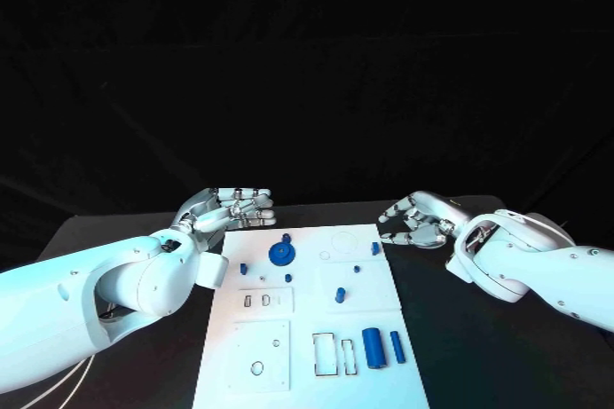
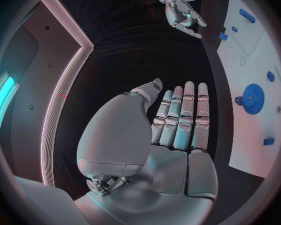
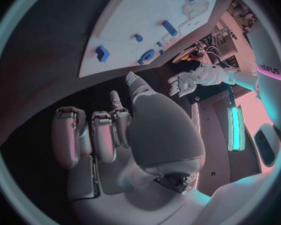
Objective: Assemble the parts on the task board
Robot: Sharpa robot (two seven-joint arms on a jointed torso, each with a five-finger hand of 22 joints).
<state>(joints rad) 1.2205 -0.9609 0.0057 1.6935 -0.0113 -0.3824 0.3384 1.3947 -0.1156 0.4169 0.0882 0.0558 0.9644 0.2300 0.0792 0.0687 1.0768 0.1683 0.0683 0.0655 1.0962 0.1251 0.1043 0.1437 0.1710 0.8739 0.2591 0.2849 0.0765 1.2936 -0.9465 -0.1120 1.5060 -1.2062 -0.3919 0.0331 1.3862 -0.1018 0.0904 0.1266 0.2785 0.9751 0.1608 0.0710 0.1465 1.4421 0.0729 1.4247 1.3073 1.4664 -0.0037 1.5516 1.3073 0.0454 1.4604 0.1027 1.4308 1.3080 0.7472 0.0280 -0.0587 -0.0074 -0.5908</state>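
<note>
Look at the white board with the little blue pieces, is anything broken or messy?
Nothing stands out. The blue parts sit neatly on the task board, none tipped off or broken. The left hand and right hand hover beside its far corners, holding nothing.

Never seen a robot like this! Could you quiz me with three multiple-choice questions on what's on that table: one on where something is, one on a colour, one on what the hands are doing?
1. Where does the gear lie on the task board?
A. near the far edge
B. near the robot's edge
C. off the board

2. What colour are the parts, such as the cylinder?
A. red
B. blue
C. yellow

3. What do the left hand and right hand hold?
A. a part each
B. the board
C. nothing

Answers: 1 A, the gear sits toward the board's far end. 2 B, every small piece is blue. 3 C, both hands flank the board with nothing in them.
</note>
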